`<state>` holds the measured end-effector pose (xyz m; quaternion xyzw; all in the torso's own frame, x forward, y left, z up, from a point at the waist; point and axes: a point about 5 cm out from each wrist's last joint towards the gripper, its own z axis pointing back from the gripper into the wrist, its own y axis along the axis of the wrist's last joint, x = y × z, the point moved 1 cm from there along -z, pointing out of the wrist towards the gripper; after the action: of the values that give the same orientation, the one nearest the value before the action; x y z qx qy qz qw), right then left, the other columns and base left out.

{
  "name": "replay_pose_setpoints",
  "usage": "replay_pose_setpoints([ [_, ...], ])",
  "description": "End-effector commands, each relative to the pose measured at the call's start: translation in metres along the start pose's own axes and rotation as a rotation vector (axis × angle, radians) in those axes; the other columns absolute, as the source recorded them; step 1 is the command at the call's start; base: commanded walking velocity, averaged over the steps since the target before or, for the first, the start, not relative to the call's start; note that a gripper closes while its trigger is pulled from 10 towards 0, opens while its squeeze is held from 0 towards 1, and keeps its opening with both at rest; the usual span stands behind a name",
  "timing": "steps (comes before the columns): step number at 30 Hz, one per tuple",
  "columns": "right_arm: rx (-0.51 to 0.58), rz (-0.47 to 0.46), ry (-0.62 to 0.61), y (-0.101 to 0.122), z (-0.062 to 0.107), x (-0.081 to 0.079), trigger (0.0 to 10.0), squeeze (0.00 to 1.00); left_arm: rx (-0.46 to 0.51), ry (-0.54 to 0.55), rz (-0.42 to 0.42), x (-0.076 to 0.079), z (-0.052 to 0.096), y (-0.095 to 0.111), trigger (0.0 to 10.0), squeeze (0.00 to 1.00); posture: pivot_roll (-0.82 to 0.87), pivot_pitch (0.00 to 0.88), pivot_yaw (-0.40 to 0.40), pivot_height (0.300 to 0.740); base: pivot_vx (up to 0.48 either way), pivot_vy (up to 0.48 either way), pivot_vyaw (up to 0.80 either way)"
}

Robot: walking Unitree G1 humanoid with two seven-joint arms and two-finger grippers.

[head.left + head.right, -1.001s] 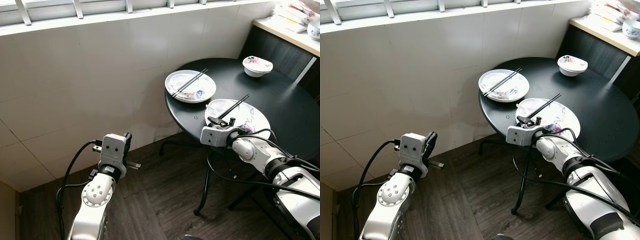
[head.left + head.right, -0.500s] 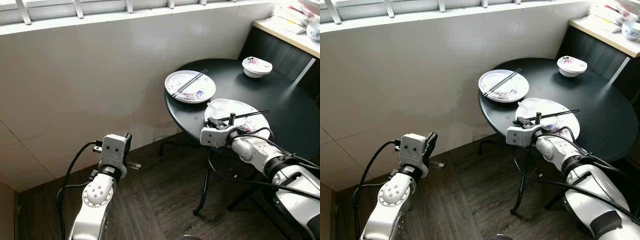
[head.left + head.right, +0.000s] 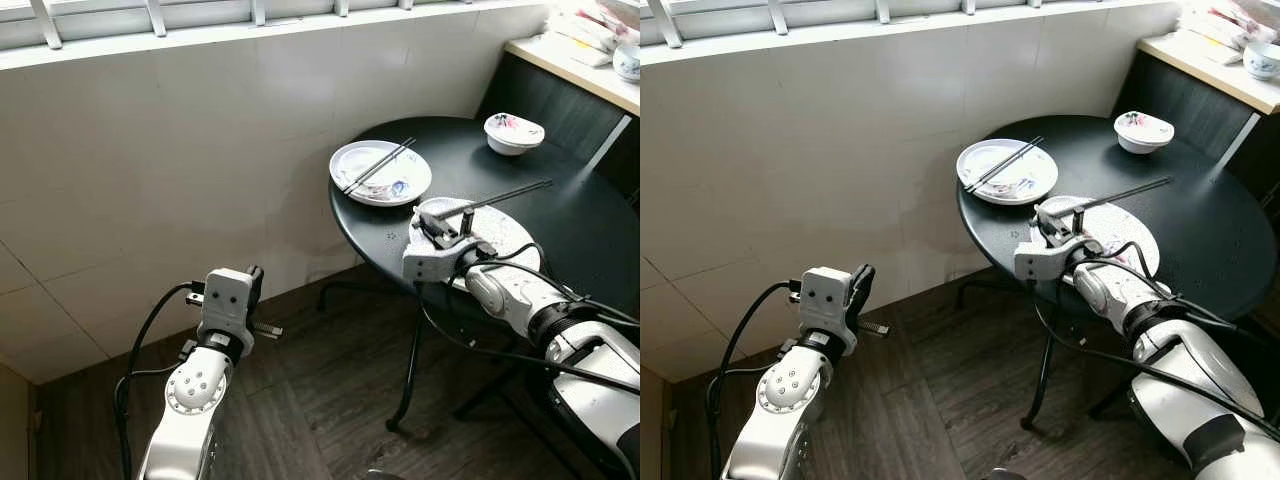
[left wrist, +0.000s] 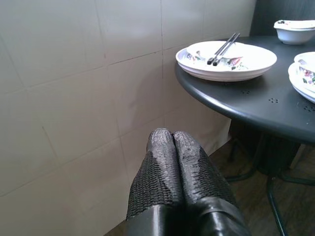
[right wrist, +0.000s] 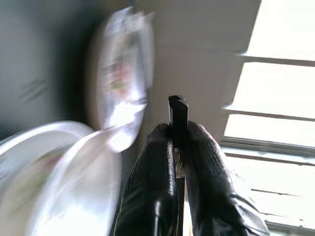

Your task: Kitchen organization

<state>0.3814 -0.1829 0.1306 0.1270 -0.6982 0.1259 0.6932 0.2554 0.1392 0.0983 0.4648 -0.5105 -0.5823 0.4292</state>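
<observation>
My right gripper (image 3: 444,226) is shut on a pair of black chopsticks (image 3: 500,197), held raised over the near white plate (image 3: 510,232) on the round black table (image 3: 590,240). In the right wrist view the chopsticks (image 5: 177,115) stick up between the two fingers (image 5: 152,162). A second white plate (image 3: 380,172) with another pair of chopsticks (image 3: 378,165) lies at the table's left edge. A small white bowl (image 3: 514,131) sits at the back. My left gripper (image 4: 171,162) is shut and empty, low by the tiled wall, left of the table.
A tiled wall (image 3: 180,170) with a barred window above runs along the left and back. A counter (image 3: 580,60) with dishes stands at the back right. The table's metal legs (image 3: 412,370) rise from dark wooden floor (image 3: 300,410).
My right gripper has lifted the chopsticks off the near plate and turned them from diagonal to nearly level, pointing right. The left arm has stayed still.
</observation>
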Motion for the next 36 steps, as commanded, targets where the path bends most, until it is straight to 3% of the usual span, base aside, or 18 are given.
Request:
replay_pose_setpoints([
  [1,0.029,-0.046,-0.164,0.001,-0.008,0.031,0.0,0.00,0.002,-0.004,0.009,0.001,-0.002,0.000,10.0,0.00,-0.03,0.011,-0.083,0.740,0.000,0.000,0.00],
  [3,0.054,-0.090,-0.236,0.005,-0.009,0.042,0.0,0.00,0.002,-0.003,0.009,0.001,-0.002,0.000,10.0,0.00,-0.03,0.011,-0.083,0.740,0.000,0.000,0.00],
  [6,0.181,-0.188,-0.377,0.025,-0.012,0.070,0.0,0.00,0.003,-0.002,0.006,0.000,-0.002,0.000,10.0,0.00,-0.04,0.010,-0.077,0.740,0.000,0.000,0.00],
  [8,0.219,-0.203,-0.412,0.032,-0.012,0.077,0.0,0.00,0.003,-0.002,0.005,-0.001,-0.002,0.000,10.0,0.00,-0.04,0.010,-0.074,0.740,0.000,0.000,0.00],
  [10,0.259,-0.156,-0.468,0.044,-0.010,0.083,0.0,0.00,0.003,-0.001,0.003,-0.002,-0.002,0.000,10.0,0.00,-0.04,0.009,-0.070,0.740,0.000,0.000,0.38],
  [12,0.266,-0.147,-0.479,0.047,-0.010,0.083,0.0,0.00,0.003,-0.001,0.003,-0.002,-0.002,0.000,10.0,0.00,-0.04,0.009,-0.069,0.740,0.000,0.000,0.77],
  [20,0.413,-0.302,-0.478,0.081,0.009,0.080,0.0,0.00,0.011,0.017,-0.005,-0.006,-0.003,0.001,10.0,0.00,-0.04,0.006,-0.063,0.740,0.000,0.000,0.80],
  [36,0.452,-0.521,-0.516,0.103,0.025,0.088,0.0,0.00,0.023,0.052,-0.015,-0.014,-0.006,0.002,10.0,0.00,-0.03,0.000,-0.058,0.740,0.000,0.000,0.80],
])
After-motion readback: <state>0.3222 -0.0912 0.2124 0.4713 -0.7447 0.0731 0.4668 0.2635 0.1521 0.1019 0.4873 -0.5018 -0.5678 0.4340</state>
